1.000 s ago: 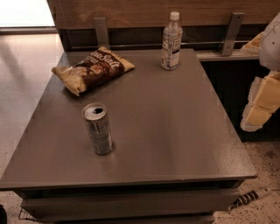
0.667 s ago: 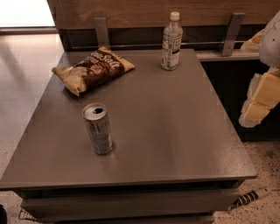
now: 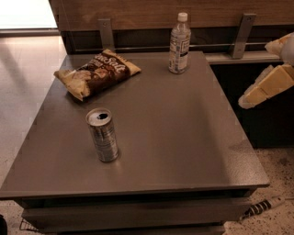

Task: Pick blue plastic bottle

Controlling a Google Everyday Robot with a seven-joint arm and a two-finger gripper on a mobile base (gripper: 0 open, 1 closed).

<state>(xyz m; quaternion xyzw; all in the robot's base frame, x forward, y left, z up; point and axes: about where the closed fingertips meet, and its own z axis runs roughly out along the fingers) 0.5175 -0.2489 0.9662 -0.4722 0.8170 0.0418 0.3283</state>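
Since a second ago the pale cream gripper (image 3: pixel 258 91) has edged a little toward the square dark grey table (image 3: pixel 174 133). It now hangs in the air just off the table's right edge, level with the far half of the top and touching nothing. It slants, its lower tip nearest the table and its upper part running out of view at the right. Whether it is clenched or released does not show. Nothing on the table has shifted in that time.

The small clear blue plastic bottle (image 3: pixel 179 44), with a white screw cap and a pale label of dark print, stands upright at the table's far edge, right of the middle. It is well apart from the gripper and clear of the other things.

A crumpled brown and yellow snack bag (image 3: pixel 96 73) lies flat on the table's far left part. A silver drink can (image 3: pixel 103 136) with an opened top stands upright on the table's near left part, apart from the bag and far from the bottle.

Behind the table's far edge runs a brown wooden panel (image 3: pixel 138 9) with two grey metal brackets (image 3: pixel 106 34), one behind each far corner. On the speckled floor by the table's near right corner lies a black-and-white striped cable (image 3: pixel 262 208).
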